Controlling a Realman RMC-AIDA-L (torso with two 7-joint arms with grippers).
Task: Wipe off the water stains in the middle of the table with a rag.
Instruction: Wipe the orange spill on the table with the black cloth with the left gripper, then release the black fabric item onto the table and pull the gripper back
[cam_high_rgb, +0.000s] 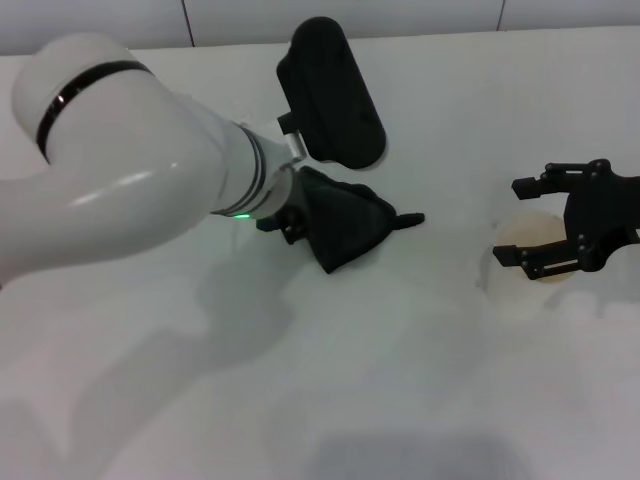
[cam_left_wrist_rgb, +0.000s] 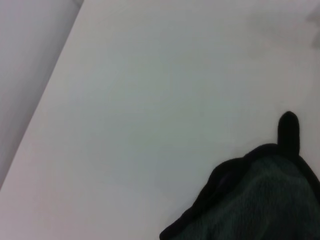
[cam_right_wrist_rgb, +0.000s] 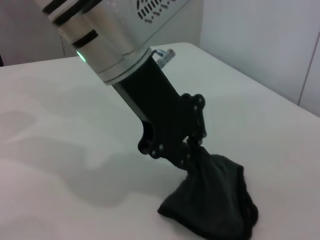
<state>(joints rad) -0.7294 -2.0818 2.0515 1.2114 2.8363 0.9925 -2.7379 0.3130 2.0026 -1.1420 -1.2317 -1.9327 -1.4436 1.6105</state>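
— Rag sits mid-bench, pinched in my left hand, pressed down for wiping.
— Right hand?
— Spread, idling over the cup. No stain visible.

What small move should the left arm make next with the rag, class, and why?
Probably a short sideways sweep of the rag across the table, pressed flat. The left tool is clamped on the rag's top, and the cloth already rests on the surface. No stain shows beside it, so it may lie under the cloth. The right tool sits open over a cup, aside.
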